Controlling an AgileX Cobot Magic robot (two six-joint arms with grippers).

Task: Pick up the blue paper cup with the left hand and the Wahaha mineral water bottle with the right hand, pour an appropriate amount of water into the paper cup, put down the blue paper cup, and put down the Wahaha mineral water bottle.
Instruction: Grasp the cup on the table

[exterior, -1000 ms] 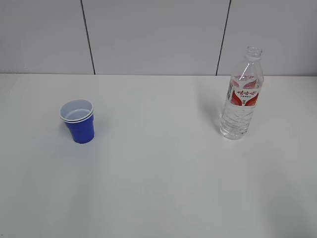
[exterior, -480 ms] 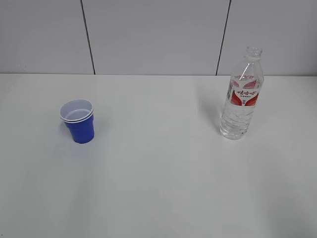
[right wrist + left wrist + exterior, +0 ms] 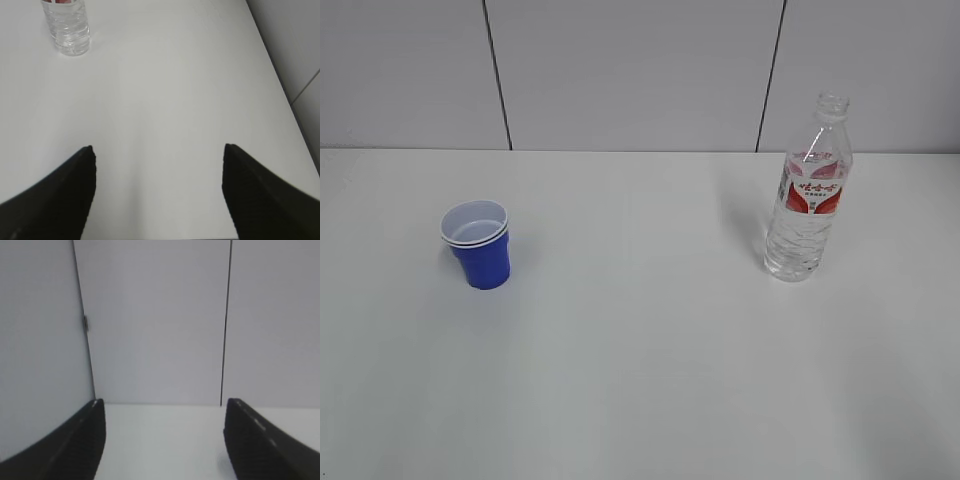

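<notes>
Both grippers — left hand (image 3: 162, 440), right hand (image 3: 157, 192) — gape empty; Wahaha mineral water bottle (image 3: 66, 27) far ahead-left of right.

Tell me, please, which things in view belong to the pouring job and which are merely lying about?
Job:
blue paper cup
Wahaha mineral water bottle
left gripper, open
right gripper, open

Lying about:
nothing besides the white table
</notes>
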